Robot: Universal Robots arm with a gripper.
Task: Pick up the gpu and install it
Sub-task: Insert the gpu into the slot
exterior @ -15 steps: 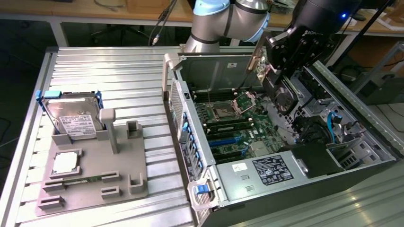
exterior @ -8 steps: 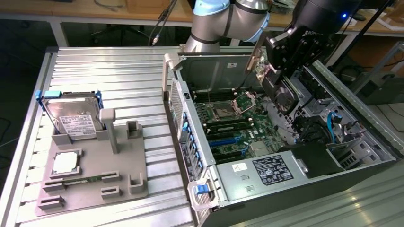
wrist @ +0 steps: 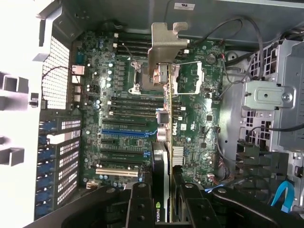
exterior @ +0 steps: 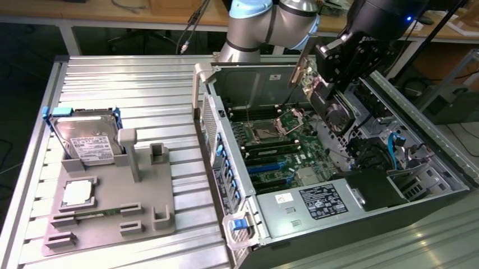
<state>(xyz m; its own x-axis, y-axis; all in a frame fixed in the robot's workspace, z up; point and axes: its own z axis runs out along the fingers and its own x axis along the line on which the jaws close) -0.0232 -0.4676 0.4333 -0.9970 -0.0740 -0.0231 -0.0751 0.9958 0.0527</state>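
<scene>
The exterior view looks down from high over the surface (exterior: 127,84) and open computer case (exterior: 247,84). The wrist view, close above, faces seemingly straight down at the motherboard (wrist: 123,118) both share.

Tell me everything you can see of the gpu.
The gpu is a thin green circuit card with a black cooler block bearing a green logo, and a silver metal bracket bent over at its far end. The tool is shut on it, one black finger against each face. It hangs on edge inside the open computer case, above the motherboard, apparently not seated in any slot.
</scene>
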